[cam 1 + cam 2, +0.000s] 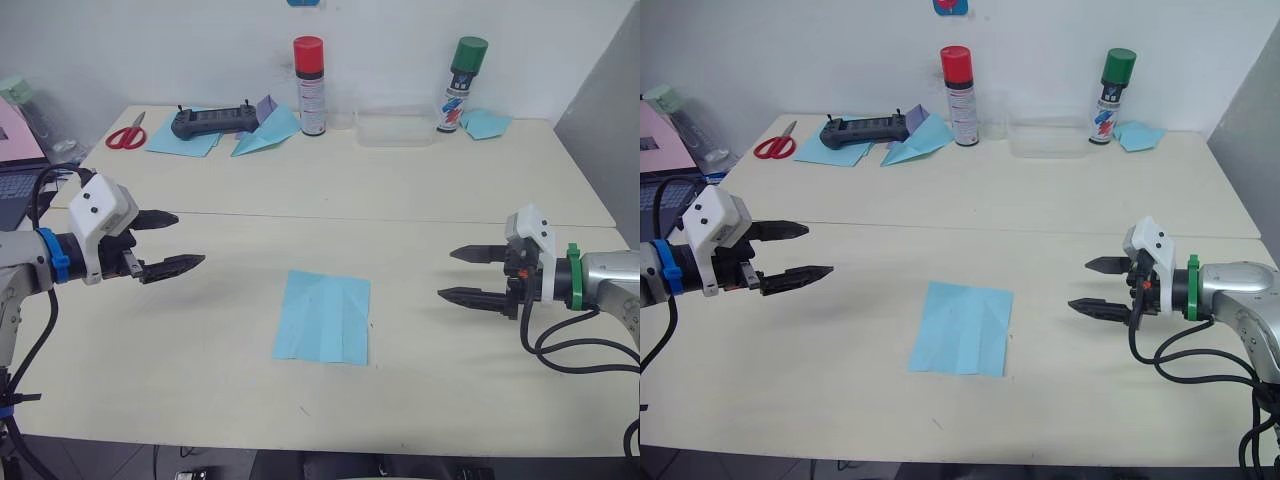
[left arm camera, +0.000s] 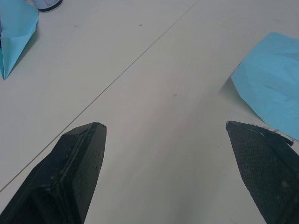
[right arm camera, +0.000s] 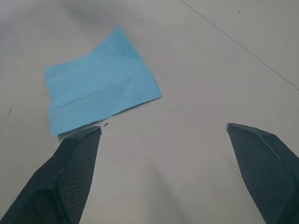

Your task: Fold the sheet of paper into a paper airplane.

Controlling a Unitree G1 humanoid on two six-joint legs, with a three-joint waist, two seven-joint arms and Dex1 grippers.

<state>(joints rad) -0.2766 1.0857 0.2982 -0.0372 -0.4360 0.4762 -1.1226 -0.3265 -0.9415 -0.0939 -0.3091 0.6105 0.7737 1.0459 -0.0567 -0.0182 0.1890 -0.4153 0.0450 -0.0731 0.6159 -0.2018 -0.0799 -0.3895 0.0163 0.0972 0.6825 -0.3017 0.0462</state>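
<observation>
The sheet of paper [image 1: 324, 317] lies flat on the table's near middle, light blue with faint crease lines, and is also seen as the sheet of paper [image 3: 100, 95] and the sheet of paper [image 2: 271, 88] from the wrists. My left gripper [image 1: 180, 242] hovers open to the left of it, fingers pointing toward it. On the other side my right gripper [image 1: 452, 274] is open too, a hand's width from the sheet's right edge. Neither touches the paper. No folded paper airplane made from this sheet is in view.
At the back stand a red-capped spray can [image 1: 310, 85] and a green-capped spray can [image 1: 461, 84] with a clear box [image 1: 394, 130] between them. A black controller [image 1: 212, 121] on blue sheets, red scissors [image 1: 126, 134], a blue dart-shaped plane [image 1: 267, 133] and another blue folded paper [image 1: 485, 124] lie there too.
</observation>
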